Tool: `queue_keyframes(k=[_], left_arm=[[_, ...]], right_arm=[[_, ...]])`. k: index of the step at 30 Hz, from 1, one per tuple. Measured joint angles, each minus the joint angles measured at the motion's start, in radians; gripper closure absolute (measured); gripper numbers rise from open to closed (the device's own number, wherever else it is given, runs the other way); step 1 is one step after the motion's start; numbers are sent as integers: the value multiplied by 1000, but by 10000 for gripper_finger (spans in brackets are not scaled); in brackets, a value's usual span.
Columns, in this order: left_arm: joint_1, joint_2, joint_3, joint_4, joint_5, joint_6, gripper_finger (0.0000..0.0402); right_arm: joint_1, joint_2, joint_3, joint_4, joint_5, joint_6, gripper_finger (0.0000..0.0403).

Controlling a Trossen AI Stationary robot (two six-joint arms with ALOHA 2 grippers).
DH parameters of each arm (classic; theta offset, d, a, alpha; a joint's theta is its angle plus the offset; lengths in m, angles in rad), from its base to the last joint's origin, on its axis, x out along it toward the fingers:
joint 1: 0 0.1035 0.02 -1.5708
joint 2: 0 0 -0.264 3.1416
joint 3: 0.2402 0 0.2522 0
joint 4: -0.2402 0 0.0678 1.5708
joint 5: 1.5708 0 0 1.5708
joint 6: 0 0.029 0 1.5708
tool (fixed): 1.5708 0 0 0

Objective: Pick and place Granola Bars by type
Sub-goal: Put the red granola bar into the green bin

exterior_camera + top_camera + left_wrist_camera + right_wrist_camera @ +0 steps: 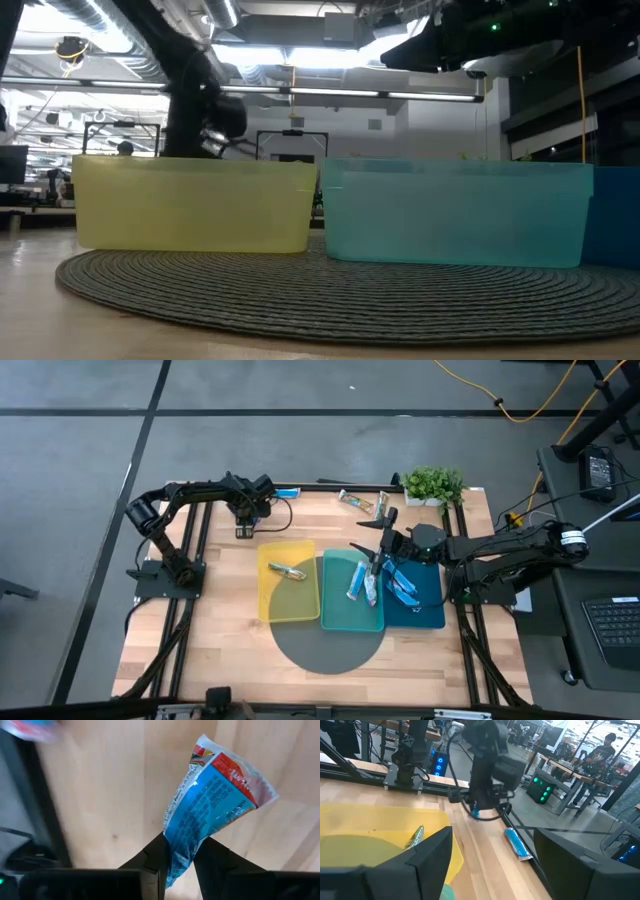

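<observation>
My left gripper (243,525) hovers over the wood near the table's far edge, left of the yellow tray (268,600), and is shut on a bright blue granola bar (210,795) with a red-and-white end. My right gripper (378,540) is open above the teal tray (335,622); its fingers stand wide apart in the right wrist view (492,865). A tan bar (288,571) lies in the yellow tray. Blue-and-white bars (360,582) lie in the teal tray, and blue bars (402,588) in the dark blue tray (430,618). My left gripper pinches the blue bar between its two fingers at one end of the wrapper (179,851), from above, pointing down. The rest of the bar sticks out past the fingertips, tilted, with its red-and-white end (240,775) farthest from them. It seems to be lifted clear of the wood.
One blue bar (288,491) and two tan bars (355,500) (383,503) lie on the wood by the far edge. A potted plant (433,484) stands at the far right corner. The trays sit on a round grey mat (330,650). There is bare wood on the left and near sides.
</observation>
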State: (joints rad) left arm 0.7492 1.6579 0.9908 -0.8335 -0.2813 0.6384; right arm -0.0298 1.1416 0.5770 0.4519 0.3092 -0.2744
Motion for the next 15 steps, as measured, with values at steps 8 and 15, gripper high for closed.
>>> queue_keyframes(k=[8, 15], left_arm=[[-81, -137, 163, -29, 72, -28, 338], [-173, -340, 212, 100, 334, -130, 339]], right_arm=[[0, 0, 0, -7, 0, 0, 123], [0, 0, 0, -19, 0, -7, 123]])
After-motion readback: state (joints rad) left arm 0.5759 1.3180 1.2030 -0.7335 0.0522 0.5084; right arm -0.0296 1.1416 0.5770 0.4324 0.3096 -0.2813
